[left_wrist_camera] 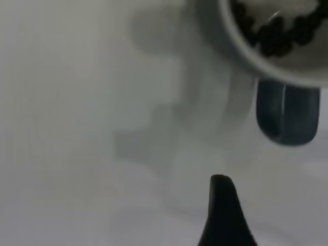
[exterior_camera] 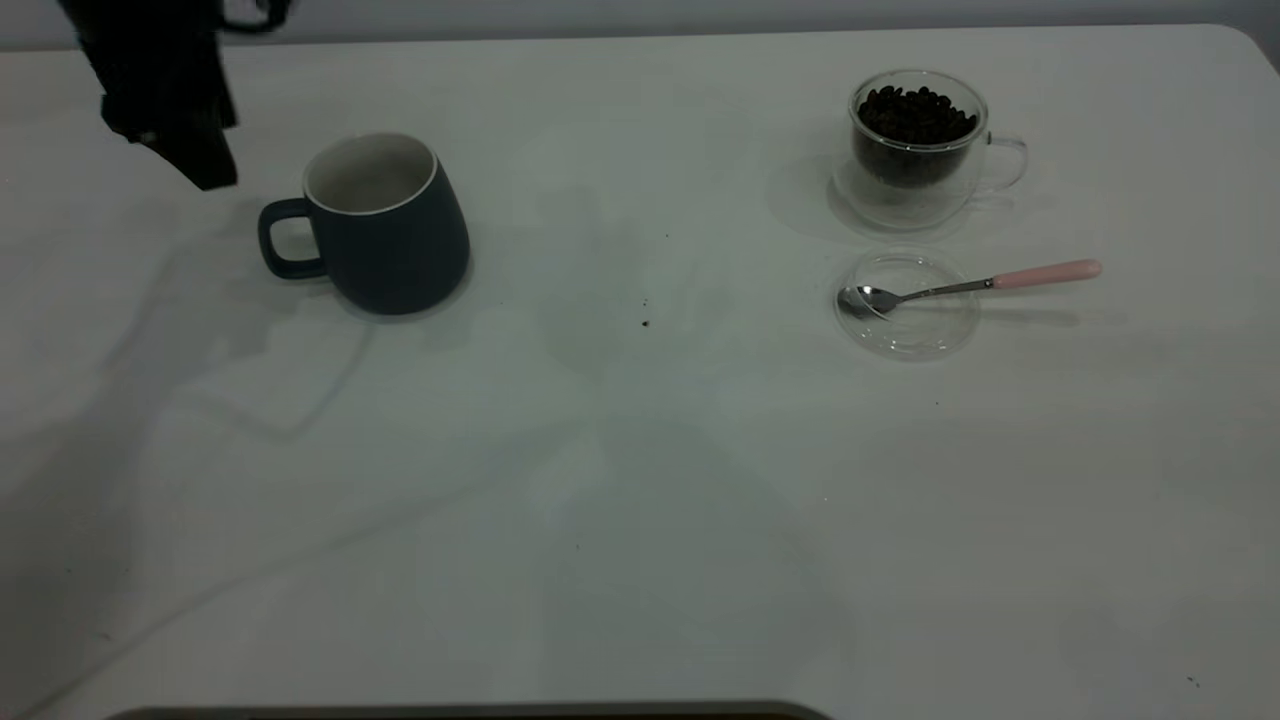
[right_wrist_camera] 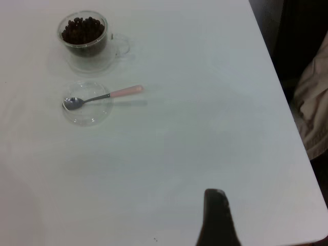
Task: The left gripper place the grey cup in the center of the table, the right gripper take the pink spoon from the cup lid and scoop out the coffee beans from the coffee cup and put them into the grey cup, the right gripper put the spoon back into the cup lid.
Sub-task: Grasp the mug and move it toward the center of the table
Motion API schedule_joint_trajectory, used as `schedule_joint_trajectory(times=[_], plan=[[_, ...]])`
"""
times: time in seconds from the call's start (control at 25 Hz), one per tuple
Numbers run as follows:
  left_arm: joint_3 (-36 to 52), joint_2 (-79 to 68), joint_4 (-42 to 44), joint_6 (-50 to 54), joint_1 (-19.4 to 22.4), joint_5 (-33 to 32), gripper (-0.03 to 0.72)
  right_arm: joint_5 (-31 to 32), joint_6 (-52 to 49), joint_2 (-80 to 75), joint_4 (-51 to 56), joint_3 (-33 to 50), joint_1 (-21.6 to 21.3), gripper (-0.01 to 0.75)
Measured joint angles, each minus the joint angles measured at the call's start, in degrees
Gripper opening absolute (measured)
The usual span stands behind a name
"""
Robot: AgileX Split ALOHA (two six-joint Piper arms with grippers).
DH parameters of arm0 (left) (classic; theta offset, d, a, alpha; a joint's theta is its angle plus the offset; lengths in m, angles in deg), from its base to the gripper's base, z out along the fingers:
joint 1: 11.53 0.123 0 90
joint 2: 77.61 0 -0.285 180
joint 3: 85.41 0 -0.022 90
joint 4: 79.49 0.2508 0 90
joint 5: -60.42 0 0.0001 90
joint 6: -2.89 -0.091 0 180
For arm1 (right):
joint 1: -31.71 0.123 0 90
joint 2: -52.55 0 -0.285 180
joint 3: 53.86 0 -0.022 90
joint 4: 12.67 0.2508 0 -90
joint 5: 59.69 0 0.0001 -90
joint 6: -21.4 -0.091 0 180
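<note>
The left gripper (exterior_camera: pixel 185 150) hangs above the far left of the table (exterior_camera: pixel 640 520), just beside the grey cup (exterior_camera: pixel 385 235) — the cup's handle points toward it, so this arm is plainly the nearer one. Whether its fingers are spread, I cannot tell; only one dark fingertip shows. The cup stands upright, left of centre. In the blurry left wrist view, dark beans seem to lie inside it.
</note>
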Motion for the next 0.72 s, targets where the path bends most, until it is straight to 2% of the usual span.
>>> schedule_joint_trajectory(times=[0.28,0.72], plan=[[0.0,-2.5,-5.1,-5.5,-0.2,0.1,0.565,0.0,0.0,0.0,0.0,0.0,0.0,0.579],[0.0,-4.9,-16.5,-20.2,-1.0,0.5,0.565,0.0,0.0,0.0,0.0,0.0,0.0,0.579]])
